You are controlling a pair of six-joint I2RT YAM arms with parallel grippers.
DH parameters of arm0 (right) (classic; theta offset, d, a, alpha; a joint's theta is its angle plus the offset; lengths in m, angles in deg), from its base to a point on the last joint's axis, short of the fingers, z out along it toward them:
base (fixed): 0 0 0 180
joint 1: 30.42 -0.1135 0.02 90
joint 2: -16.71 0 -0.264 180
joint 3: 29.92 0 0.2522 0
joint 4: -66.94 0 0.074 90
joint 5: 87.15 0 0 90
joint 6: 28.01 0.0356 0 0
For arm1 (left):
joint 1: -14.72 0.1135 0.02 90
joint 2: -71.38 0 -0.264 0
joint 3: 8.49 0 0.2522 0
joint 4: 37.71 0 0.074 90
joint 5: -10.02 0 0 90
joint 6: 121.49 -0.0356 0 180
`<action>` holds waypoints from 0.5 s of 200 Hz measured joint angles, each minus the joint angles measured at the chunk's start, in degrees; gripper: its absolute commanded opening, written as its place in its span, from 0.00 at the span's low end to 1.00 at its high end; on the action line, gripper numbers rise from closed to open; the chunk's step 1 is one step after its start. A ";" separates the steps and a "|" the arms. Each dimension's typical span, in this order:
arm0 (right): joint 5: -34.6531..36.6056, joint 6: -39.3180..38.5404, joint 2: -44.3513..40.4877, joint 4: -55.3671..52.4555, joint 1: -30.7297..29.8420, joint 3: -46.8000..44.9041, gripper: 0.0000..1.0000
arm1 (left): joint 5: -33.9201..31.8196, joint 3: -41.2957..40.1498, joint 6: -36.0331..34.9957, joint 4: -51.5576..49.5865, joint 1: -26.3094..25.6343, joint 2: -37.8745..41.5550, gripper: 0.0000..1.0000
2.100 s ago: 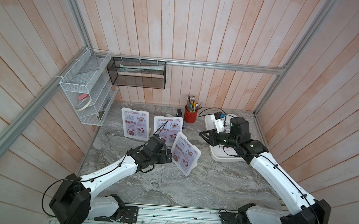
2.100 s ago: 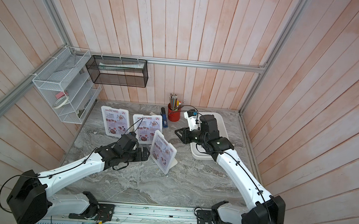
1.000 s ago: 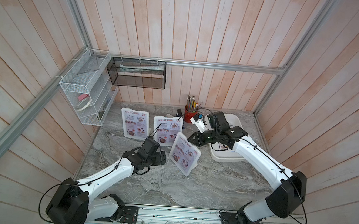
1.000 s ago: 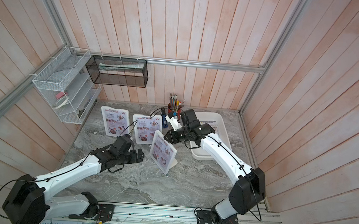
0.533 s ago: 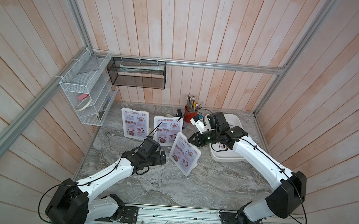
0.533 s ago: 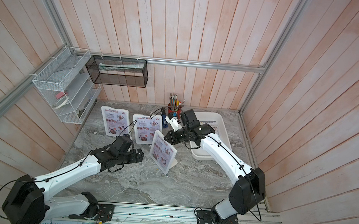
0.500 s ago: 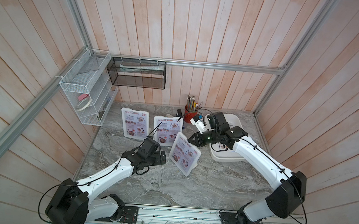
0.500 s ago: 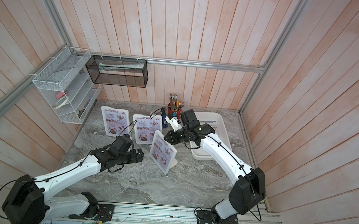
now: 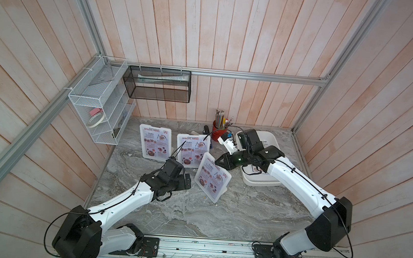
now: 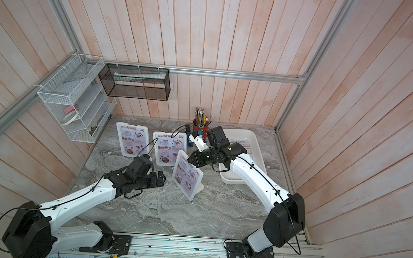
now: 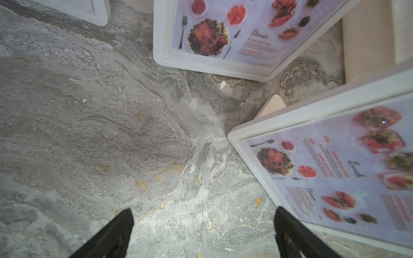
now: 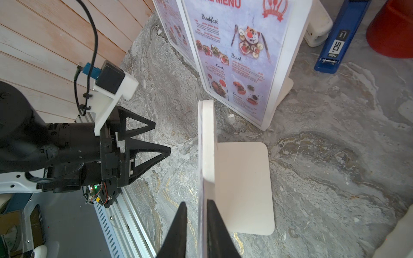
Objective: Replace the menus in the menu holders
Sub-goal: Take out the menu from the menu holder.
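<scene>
Three white menu holders stand on the marble, each showing a red-titled Special Menu: the left one (image 9: 154,141), the middle one (image 9: 193,150) and the nearest, turned one (image 9: 212,178) (image 10: 187,175). My right gripper (image 9: 216,161) (image 12: 196,201) sits at the nearest holder's (image 12: 207,138) top edge. Its jaws are narrowly open astride the thin sheet edge, which lies against one finger with a slim gap on the other side. My left gripper (image 9: 188,181) (image 11: 202,211) is wide open and empty, low over the table beside that holder's (image 11: 335,169) lower corner.
A white tray (image 9: 269,183) at the back right holds a Dim Sum Inn sheet (image 10: 246,148). A red pencil cup (image 9: 218,133) and a blue stapler (image 12: 342,38) stand behind the holders. A white wire rack (image 9: 99,115) and a black mesh basket (image 9: 158,84) hang on the walls.
My right gripper swung from over the tray to the nearest holder's top edge, then stayed there for the last second. My left gripper drew back slightly from that holder.
</scene>
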 measured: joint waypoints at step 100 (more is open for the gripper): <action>-0.44 -0.15 0.09 0.15 0.00 -1.14 0.10 | -0.02 0.00 0.00 0.00 0.00 0.28 1.00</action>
